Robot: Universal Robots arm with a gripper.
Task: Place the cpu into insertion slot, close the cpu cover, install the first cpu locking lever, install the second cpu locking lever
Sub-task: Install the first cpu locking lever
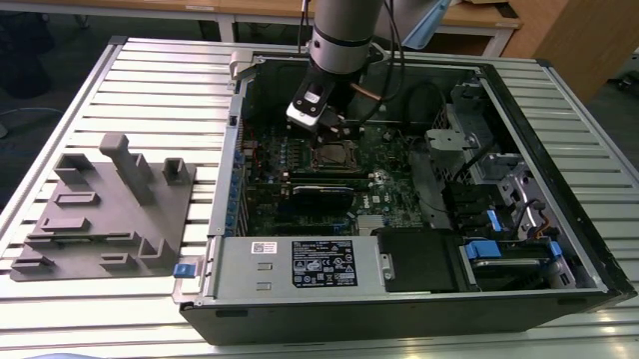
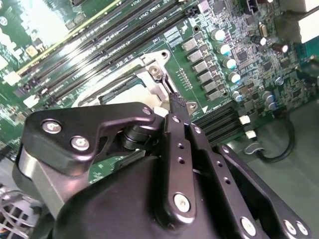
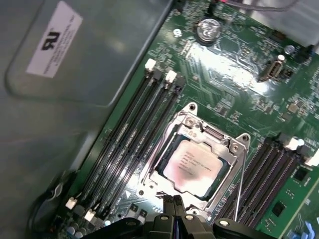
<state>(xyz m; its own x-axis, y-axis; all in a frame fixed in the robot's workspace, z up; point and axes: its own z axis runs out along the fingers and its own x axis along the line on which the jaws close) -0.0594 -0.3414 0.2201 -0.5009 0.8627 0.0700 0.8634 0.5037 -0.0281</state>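
Gripper [image 3: 173,209] tips pressed together, pinching nothing visible, low at the socket's near edge. In the first wrist view the cpu [image 3: 192,164] lies at about 12 o'clock from the tips, seated flat in the insertion slot with the cpu cover [image 3: 224,144] closed round it. Thin lever rod [image 3: 240,177] at 3 o'clock; memory slots [image 3: 129,134] flank beyond.
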